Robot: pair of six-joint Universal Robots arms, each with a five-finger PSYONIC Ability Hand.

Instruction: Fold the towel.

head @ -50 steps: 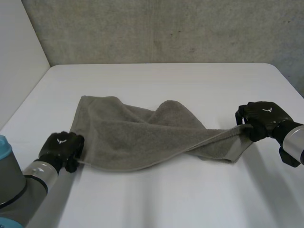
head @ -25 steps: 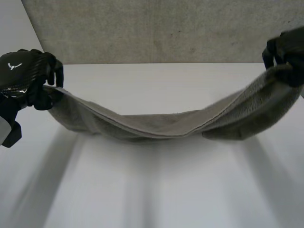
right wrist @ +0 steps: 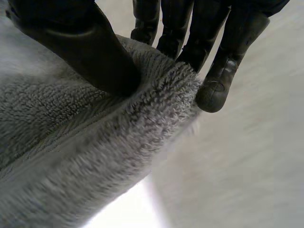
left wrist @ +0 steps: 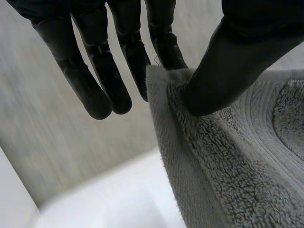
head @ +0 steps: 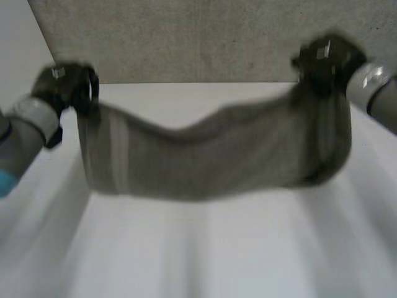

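The left hand (head: 65, 87) and right hand (head: 322, 59) each pinch a corner of the towel (head: 205, 155); it hangs spread over the table (head: 205, 248), presumably to square it for folding.

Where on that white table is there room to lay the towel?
The table is bare on the near side, in front of the hanging towel, and in a narrower strip behind it toward the wall. The middle is taken: the towel stretches between the left hand and right hand.

Arms raised, spread wide — left hand (head: 65, 84) and right hand (head: 325, 59) each pinch thumb against fingers.
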